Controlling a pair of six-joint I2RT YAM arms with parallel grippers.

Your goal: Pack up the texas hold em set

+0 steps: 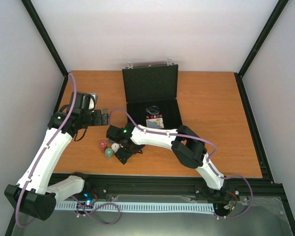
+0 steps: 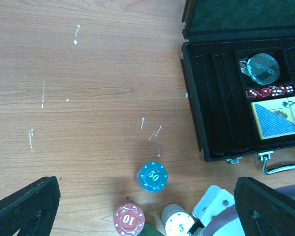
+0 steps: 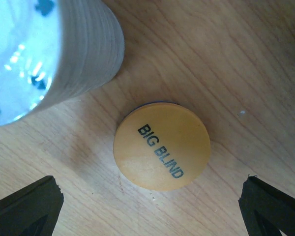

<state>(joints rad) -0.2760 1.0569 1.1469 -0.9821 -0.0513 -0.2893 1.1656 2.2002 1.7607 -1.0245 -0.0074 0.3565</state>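
The black briefcase (image 1: 152, 93) lies open at the back middle of the table. In the left wrist view its tray (image 2: 216, 98) holds a clear disc (image 2: 263, 66), red dice (image 2: 269, 91) and the blue-yellow card deck (image 2: 278, 118). A blue chip stack (image 2: 151, 176), a red stack (image 2: 129, 220) and a white stack (image 2: 177, 223) stand on the wood left of the case. My left gripper (image 2: 146, 199) hovers open above them, holding nothing. My right gripper (image 3: 150, 196) is open low over the orange "BIG BLIND" disc (image 3: 161, 146), beside the white stack (image 3: 49, 54).
From above, the red (image 1: 103, 145), green (image 1: 108, 153) and white (image 1: 115, 146) stacks cluster just left of my right gripper (image 1: 124, 151), with my left gripper (image 1: 104, 116) further back. The case's silver handle (image 2: 280, 164) faces the arms. Black frame rails border the table.
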